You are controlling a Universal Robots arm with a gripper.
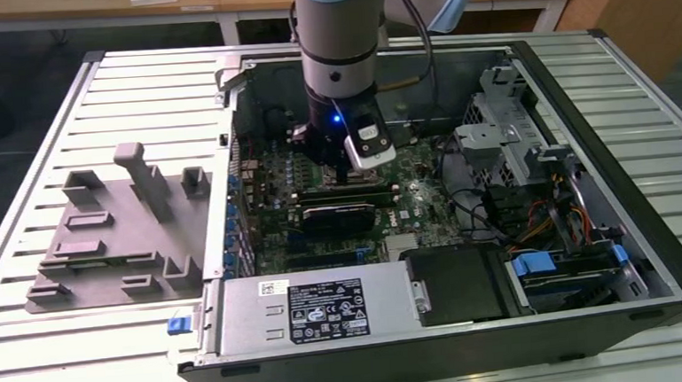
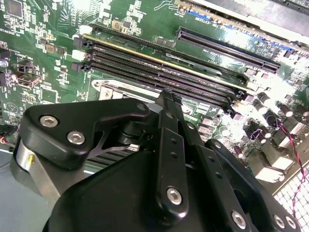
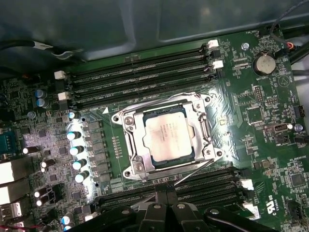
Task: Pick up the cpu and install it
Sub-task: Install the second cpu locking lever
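Observation:
The cpu, a flat square chip with a silver-grey top, lies inside the metal-framed socket on the green motherboard. A thin wire lever runs slantwise along one side of the socket. My gripper hovers over the board beside the socket, apart from the chip, with its black fingers pressed together and nothing between them. In the exterior view the gripper hangs low inside the open computer case, above the middle of the board.
Memory slots flank the socket on two sides. A black block sits just in front of the gripper. The case also holds a power supply and a drive cage. A grey fixture lies on the slatted table.

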